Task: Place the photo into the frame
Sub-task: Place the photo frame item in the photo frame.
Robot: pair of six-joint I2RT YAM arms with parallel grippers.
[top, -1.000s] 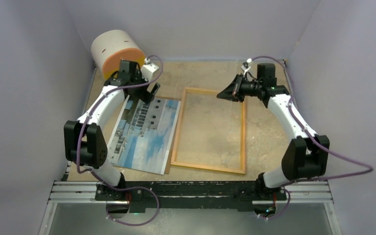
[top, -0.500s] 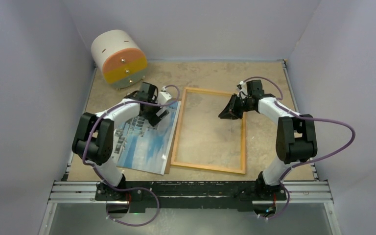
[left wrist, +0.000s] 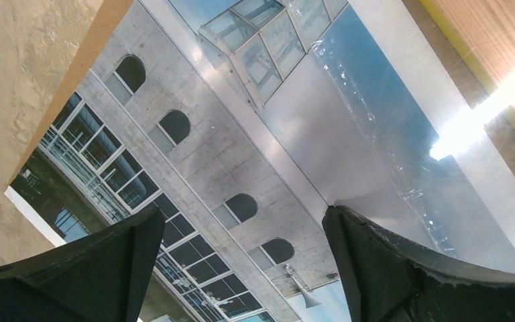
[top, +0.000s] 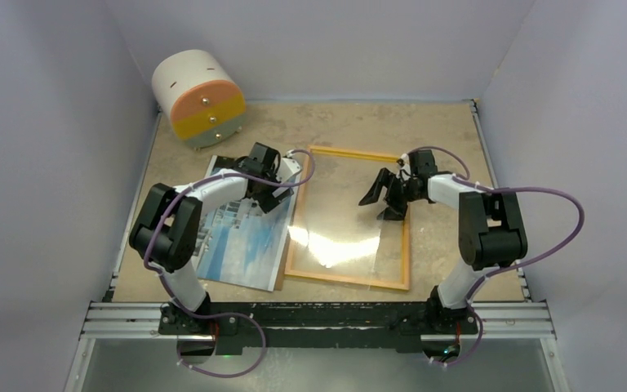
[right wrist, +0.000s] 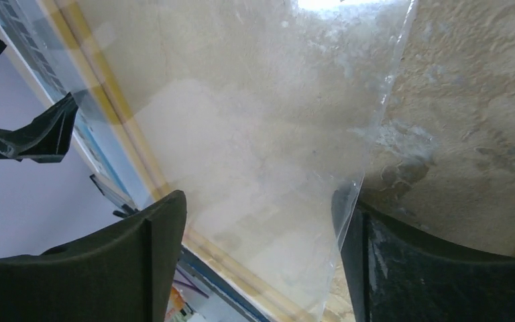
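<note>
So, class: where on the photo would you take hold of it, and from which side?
Probably the far edge, near the corner beside the frame, coming down from above with the left gripper, its fingers open. The photo lies flat and thin on the brown board, so only an edge offers anything to pinch.

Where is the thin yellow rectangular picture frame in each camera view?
Top external: thin yellow rectangular frame lies flat at table centre.
Left wrist: frame strip in the upper right corner.
Right wrist: frame rail runs diagonally down the left half.
Shared landmark: glossy building photo beside the frame, in top and left wrist views.
</note>
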